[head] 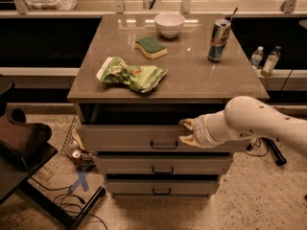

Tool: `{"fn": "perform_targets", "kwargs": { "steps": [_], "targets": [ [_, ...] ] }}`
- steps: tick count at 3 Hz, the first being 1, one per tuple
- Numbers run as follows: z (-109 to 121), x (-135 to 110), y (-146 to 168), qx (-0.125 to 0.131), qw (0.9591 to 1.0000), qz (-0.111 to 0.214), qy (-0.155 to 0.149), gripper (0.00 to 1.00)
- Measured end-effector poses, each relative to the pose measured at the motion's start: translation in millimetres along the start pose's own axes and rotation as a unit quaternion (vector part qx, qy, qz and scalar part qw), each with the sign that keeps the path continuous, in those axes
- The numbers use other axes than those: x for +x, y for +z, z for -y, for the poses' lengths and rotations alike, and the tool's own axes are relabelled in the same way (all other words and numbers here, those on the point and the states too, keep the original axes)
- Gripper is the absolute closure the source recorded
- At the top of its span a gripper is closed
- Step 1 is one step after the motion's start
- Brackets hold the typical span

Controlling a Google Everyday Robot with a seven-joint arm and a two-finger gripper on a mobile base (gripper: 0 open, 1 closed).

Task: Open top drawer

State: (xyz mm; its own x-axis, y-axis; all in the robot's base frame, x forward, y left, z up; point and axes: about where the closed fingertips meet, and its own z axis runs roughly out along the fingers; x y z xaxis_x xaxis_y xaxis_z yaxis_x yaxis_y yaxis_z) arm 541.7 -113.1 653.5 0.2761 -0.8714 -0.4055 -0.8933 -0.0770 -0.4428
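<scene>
Cream pincer against top drawer

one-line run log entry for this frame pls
task: open top drawer | gripper: at drawer front, right of handle | drawer: partly out

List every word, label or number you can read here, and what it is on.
None reads clearly.
Can: print too blurred.
Green bag: print too blurred.
Two bottles: labels too small.
End effector, at the top drawer front: no marking shows.
</scene>
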Motion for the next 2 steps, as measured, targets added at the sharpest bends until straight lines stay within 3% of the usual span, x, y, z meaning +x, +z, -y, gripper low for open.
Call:
{"fn": "perform_targets", "kwargs": {
  "steps": [2],
  "targets": [
    [0.0, -0.1, -0.1, 0.0, 1.0, 0.0, 0.0, 1.0]
  ]
}}
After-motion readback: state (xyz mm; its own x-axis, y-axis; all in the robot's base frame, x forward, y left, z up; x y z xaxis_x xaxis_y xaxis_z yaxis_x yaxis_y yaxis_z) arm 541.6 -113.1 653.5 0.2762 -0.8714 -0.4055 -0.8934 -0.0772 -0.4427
